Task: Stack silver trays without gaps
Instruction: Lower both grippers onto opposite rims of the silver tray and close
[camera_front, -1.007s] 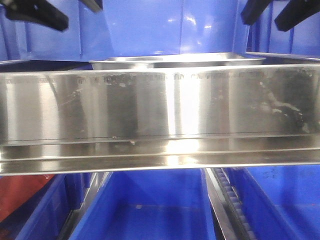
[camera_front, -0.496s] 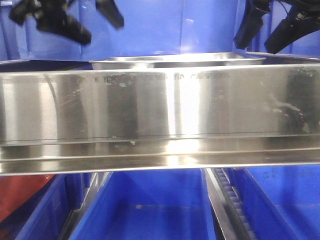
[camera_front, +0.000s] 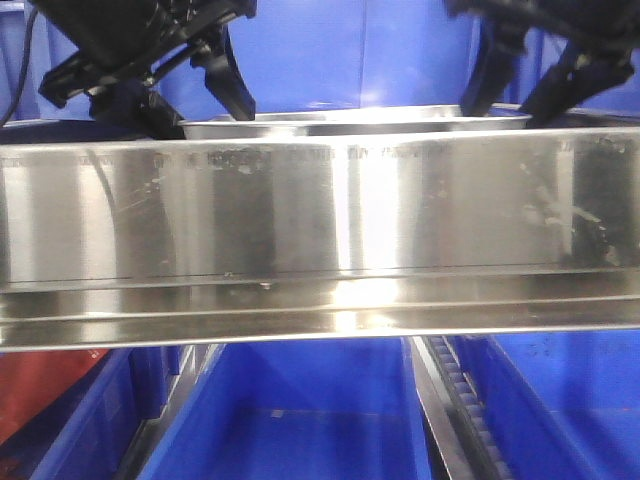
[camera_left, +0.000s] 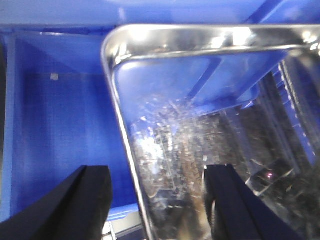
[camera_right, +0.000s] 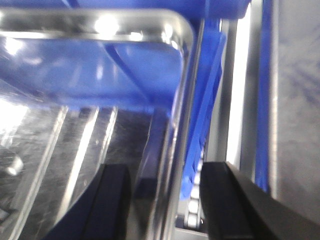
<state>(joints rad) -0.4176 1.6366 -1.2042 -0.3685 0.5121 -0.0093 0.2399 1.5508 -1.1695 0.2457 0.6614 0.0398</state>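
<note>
Blue bins (camera_front: 300, 50) behind | silver tray (camera_left: 200, 140) | left pincer (camera_left: 160, 202) apart astride rim | right pincer (camera_right: 167, 202) likewise apart

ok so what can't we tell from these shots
- Front view: the shelf rail hides the silver tray except its rim, so stack count and gaps are unknown.
- Left wrist view: the bottom edge cuts off the tray; whether the left end effector touches its rim is unclear.
- Right wrist view: blur hides the same for the right end effector.
</note>
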